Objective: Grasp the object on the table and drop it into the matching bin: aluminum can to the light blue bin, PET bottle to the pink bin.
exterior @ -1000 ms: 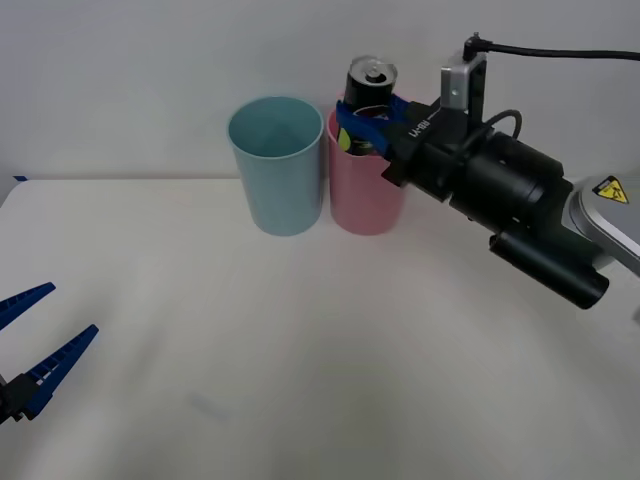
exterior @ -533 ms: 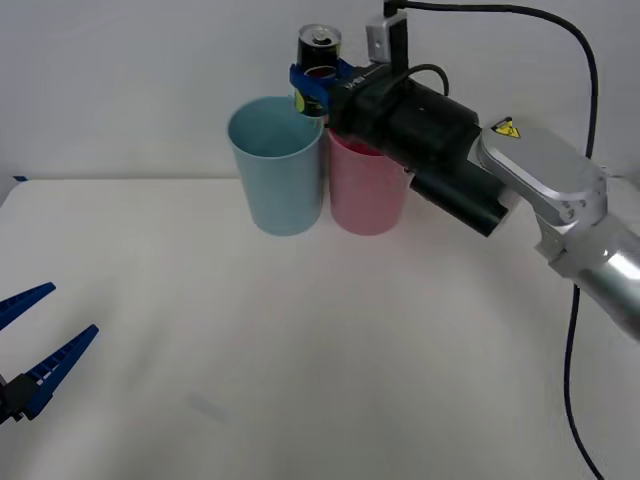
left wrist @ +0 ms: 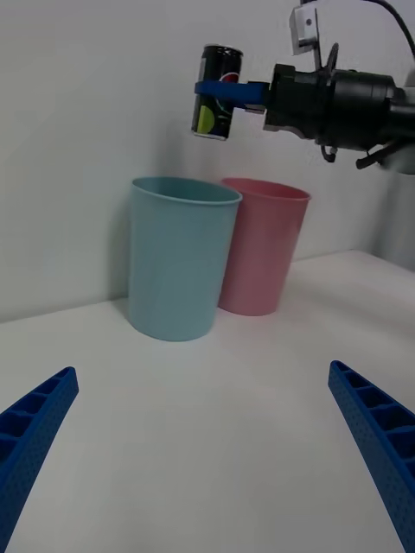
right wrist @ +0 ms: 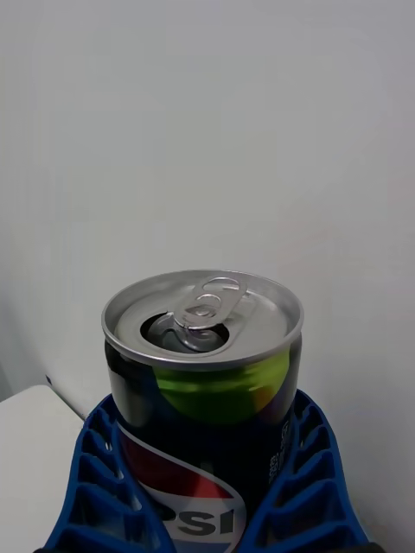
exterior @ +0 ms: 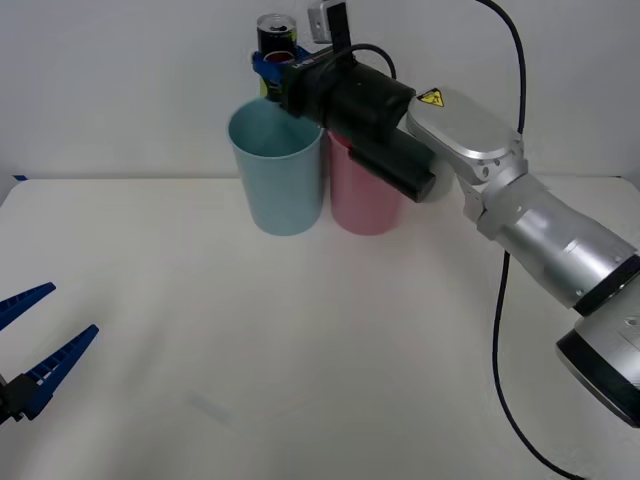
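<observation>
The aluminum can hangs upright in the air, just above the far rim of the light blue bin, with my right gripper shut on its dark body. Up close, the can shows its silver top with pull tab and a yellow-green patch, and blue fingers press both its sides. From the left wrist the can sits over the light blue bin, with the pink bin touching that bin's side. My left gripper rests open, well above the table's near left.
The pink bin stands right of the blue one at the table's far side, under my right forearm. A black cable loops down from the arm. A plain wall rises behind the bins.
My right gripper has carried the can leftward, from above the pink bin to above the light blue bin. The left gripper has stayed put.
</observation>
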Motion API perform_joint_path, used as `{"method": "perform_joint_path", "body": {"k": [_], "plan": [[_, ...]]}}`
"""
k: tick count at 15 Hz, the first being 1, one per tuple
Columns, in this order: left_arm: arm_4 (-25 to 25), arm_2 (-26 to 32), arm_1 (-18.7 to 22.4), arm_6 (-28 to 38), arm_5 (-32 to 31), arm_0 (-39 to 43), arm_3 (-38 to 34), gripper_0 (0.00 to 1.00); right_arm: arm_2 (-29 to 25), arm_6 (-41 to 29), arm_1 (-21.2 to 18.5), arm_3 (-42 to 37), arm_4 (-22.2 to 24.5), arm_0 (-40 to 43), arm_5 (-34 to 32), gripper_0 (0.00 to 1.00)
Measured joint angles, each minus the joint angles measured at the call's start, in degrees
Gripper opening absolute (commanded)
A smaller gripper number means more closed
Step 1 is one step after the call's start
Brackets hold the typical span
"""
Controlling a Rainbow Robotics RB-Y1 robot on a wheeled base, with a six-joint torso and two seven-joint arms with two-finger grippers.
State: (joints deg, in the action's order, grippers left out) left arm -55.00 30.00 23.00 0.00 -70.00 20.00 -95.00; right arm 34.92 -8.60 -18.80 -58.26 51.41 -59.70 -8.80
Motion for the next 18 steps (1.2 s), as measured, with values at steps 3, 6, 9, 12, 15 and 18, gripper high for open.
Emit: {"method": "perform_joint_path", "body": {"k": [3, 6, 9, 12, 15, 18], "plan": [[0.0, 0.0, 0.0, 0.0, 0.0, 0.0, 0.0, 1.00, 0.1, 0.5, 2.6, 4.0, 0.1, -2.4, 2.8, 0.00], [0.0, 0.0, 0.0, 0.0, 0.0, 0.0, 0.0, 1.00, 0.6, 0.7, 3.7, 4.7, 0.1, -2.9, 4.7, 0.00], [0.0, 0.0, 0.0, 0.0, 0.0, 0.0, 0.0, 1.00, 0.8, 0.7, 3.7, 4.7, 0.2, -2.9, 4.8, 0.00], [0.0, 0.0, 0.0, 0.0, 0.0, 0.0, 0.0, 1.00, 0.8, 0.7, 3.6, 4.7, 0.2, -2.9, 4.9, 1.00], [0.0, 0.0, 0.0, 0.0, 0.0, 0.0, 0.0, 1.00, 0.8, 0.9, 3.6, 4.7, 0.2, -2.9, 5.5, 1.00], [0.0, 0.0, 0.0, 0.0, 0.0, 0.0, 0.0, 1.00, 0.8, 1.0, 3.7, 4.7, 0.2, -2.9, 5.6, 1.00]]}}
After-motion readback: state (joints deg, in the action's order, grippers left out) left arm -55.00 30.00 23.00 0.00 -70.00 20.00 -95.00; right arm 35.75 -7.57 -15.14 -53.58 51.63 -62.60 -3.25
